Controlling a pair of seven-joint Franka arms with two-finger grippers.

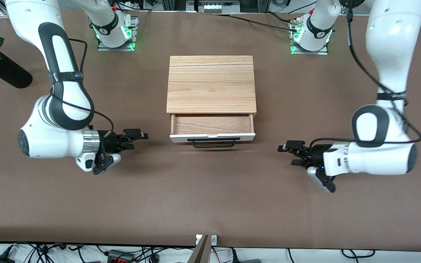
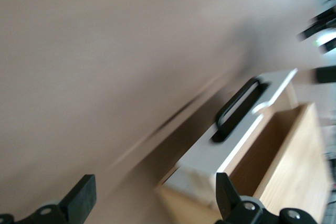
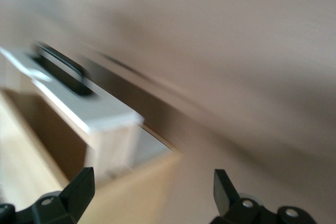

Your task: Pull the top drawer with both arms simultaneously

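Observation:
The top drawer (image 1: 212,137) stands partly pulled out of the cabinet (image 1: 211,84), toward the front camera. Its wood-grain inside shows, and its black bar handle (image 1: 214,143) is free. My right gripper (image 1: 137,140) is open and empty, beside the drawer toward the right arm's end of the table. My left gripper (image 1: 290,155) is open and empty, beside the drawer toward the left arm's end. Neither touches the drawer. The left wrist view shows the drawer's front (image 2: 247,124) and handle (image 2: 239,106) past my open left gripper (image 2: 156,200). The right wrist view shows the drawer's front (image 3: 89,111) past my open right gripper (image 3: 152,192).
A black vase (image 1: 4,71) with a red rose lies at the right arm's end of the table, near the bases. The brown table (image 1: 210,197) stretches from the drawer to the edge nearest the front camera.

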